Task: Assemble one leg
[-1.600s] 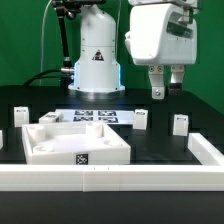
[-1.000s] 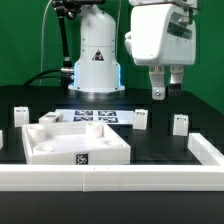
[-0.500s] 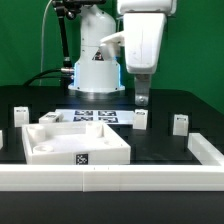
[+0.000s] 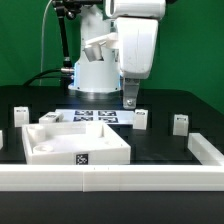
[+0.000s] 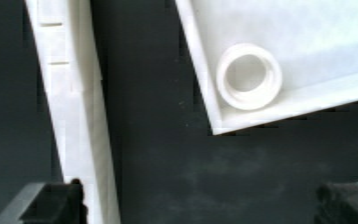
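Observation:
Several small white legs with tags stand on the black table in the exterior view: one (image 4: 141, 119) just to the exterior view's right of my gripper, one (image 4: 181, 124) further right, and one (image 4: 20, 114) at the far left. My gripper (image 4: 128, 99) hangs above the table, beside the nearest leg and apart from it. In the wrist view the gripper (image 5: 197, 203) is open and empty, its dark fingertips (image 5: 44, 201) wide apart over bare black table. No leg shows in the wrist view.
The large white square panel with a raised rim (image 4: 40, 150) lies at the front left. The marker board (image 4: 95, 117) lies behind it. White rails run along the front (image 4: 150, 178) and right (image 4: 205, 150). The wrist view shows a panel corner with a round hole (image 5: 250, 76) and a long white bar (image 5: 73, 110).
My gripper has moved toward the exterior view's left and a little lower, from above the right-hand legs to beside the middle leg. The wrist has turned. The parts have not moved.

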You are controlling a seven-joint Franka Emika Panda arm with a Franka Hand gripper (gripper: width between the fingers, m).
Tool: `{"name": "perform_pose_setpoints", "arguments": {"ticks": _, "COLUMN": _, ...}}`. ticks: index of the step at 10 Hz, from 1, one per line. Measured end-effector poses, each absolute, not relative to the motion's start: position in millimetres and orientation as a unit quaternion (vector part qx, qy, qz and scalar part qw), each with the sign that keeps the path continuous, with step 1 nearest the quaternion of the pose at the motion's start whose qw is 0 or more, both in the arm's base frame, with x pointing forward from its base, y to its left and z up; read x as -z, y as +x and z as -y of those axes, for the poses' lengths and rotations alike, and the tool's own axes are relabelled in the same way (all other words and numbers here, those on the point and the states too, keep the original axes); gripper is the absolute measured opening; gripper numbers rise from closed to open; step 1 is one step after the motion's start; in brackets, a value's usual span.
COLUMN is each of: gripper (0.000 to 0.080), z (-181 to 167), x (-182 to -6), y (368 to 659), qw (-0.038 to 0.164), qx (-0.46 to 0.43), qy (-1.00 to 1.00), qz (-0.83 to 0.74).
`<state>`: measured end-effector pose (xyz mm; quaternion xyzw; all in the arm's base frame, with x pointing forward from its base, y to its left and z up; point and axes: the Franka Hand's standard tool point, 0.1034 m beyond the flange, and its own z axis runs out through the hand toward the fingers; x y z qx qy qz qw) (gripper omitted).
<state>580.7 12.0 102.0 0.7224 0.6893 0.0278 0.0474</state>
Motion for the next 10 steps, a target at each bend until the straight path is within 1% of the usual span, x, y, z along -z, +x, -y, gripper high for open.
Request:
{"name": "perform_pose_setpoints", "arguments": {"ticks": 1, "gripper": 0.0650, "z": -11, "x": -100.6, "y": 579, "qw": 0.046, "qx": -0.026, "qy": 0.722, "qz": -0.690}}
{"name": "perform_pose_setpoints", "arguments": {"ticks": 3, "gripper": 0.0650, "z": 8, "x": -95.2, "y": 571, "qw": 0.050, "qx": -0.016, "qy": 0.644, "qz": -0.763}}
{"name": "perform_pose_setpoints", "arguments": {"ticks": 5, "gripper": 0.0650, "z": 27, "x": -88.8, "y": 548, "qw": 0.051, "qx": -0.002, "qy": 0.632, "qz": -0.773}}
{"name": "perform_pose_setpoints", "arguments": {"ticks": 8, "gripper": 0.0650, "z": 27, "x": -84.2, "y": 534, "qw": 0.044, "qx": 0.004, "qy": 0.635, "qz": -0.771}}
{"name": "perform_pose_setpoints", "arguments": {"ticks": 10, "gripper": 0.0650, "z": 33, "x": -74.7, "y": 519, "qw": 0.035, "qx": 0.011, "qy": 0.629, "qz": -0.777}}
